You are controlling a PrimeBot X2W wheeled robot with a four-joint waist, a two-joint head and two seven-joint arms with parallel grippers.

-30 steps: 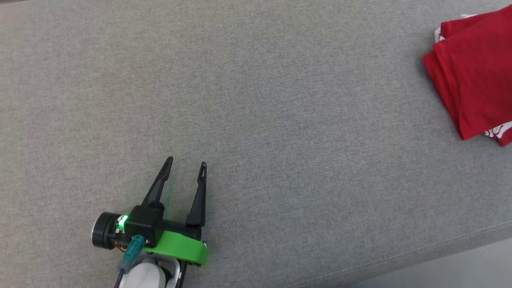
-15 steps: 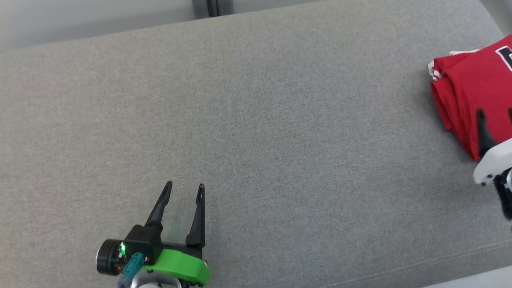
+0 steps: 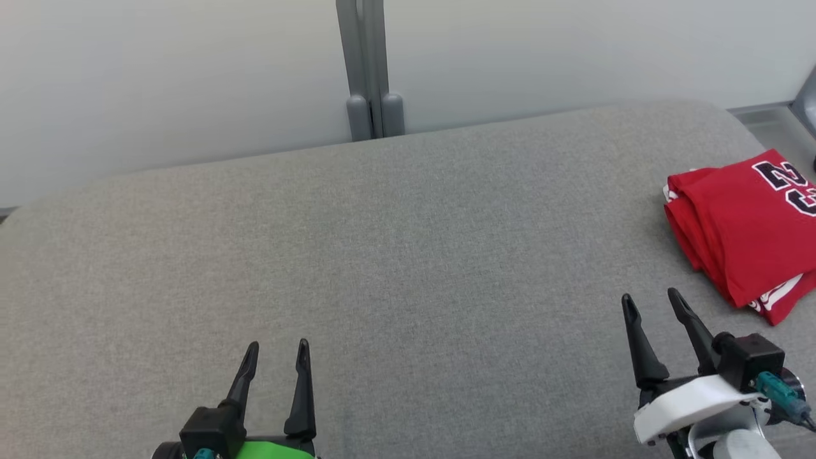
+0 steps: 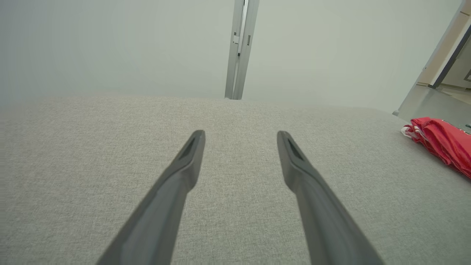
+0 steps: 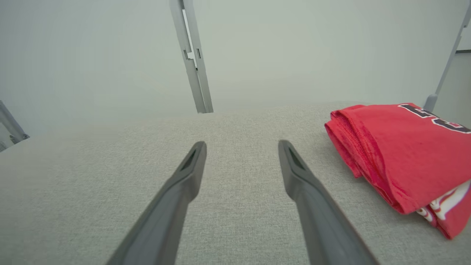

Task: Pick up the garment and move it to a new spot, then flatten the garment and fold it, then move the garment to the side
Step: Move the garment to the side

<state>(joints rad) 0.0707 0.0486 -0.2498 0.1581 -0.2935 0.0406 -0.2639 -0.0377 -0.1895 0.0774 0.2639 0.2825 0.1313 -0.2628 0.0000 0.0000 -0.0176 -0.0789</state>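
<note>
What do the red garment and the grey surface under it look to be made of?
Red garment: soft knit jersey, likely cotton or polyester, matte; limp folds, stitched hem, printed numerals. Grey surface: woven upholstery fabric, matte, heathered; fine weave visible, rounded edges suggest padding.

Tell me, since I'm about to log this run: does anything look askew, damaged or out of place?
Only minor: the folded red garment lies slanted at the right end of the grey cushion, with white-striped trim poking out under its near edge. The left gripper and right gripper are open, apart from it. No damage visible.
</note>
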